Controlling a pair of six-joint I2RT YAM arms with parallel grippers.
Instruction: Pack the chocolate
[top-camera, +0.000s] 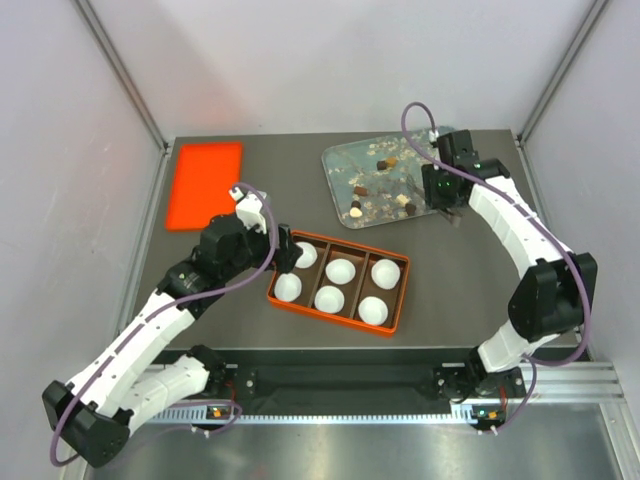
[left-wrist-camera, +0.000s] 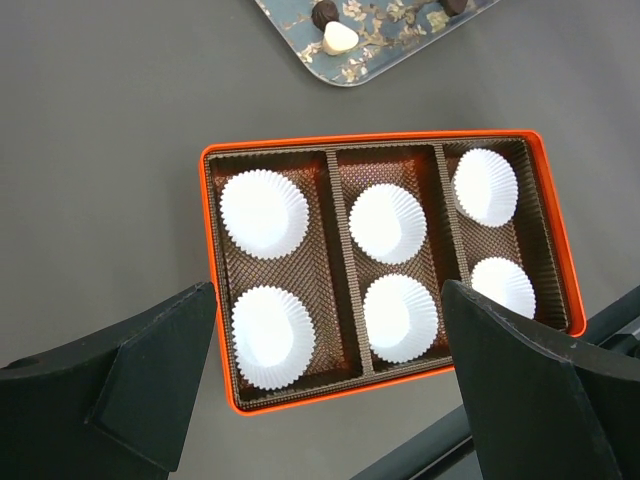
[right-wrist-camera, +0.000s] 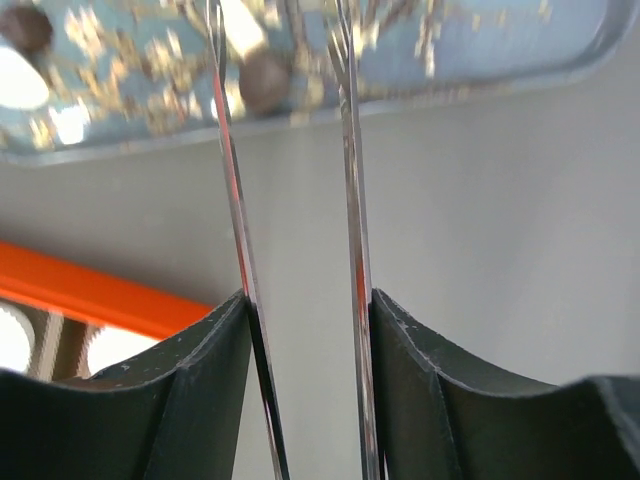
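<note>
Right, over to the right gripper (top-camera: 453, 213) at the near right edge of the blossom-print tray (top-camera: 345, 165). Its two thin blades stand partway apart, a clear gap between them. In the wrist view a dark brown piece (right-wrist-camera: 265, 80) sits on the tray in that gap, just beside the left blade. The other blade is clear of it, so nothing is clamped. Whether the left blade touches it, I cannot tell.

Now the left gripper (left-wrist-camera: 328, 290): jaws spread as wide as they go, holding nothing and hovering above the orange box (left-wrist-camera: 207, 280).

Count time. One box with three compartments, two white paper cups (left-wrist-camera: 264, 212) in each. That makes six cups, and none has anything in it.

All the chocolate (top-camera: 400, 199) lies on the one tray, well apart from the box. The pieces are dark, mid-brown and pale, and there are roughly eight of them. They are too small from overhead for a firm number.

One flat orange lid (top-camera: 203, 185) lies on the table (top-camera: 440, 290) at the far left.
</note>
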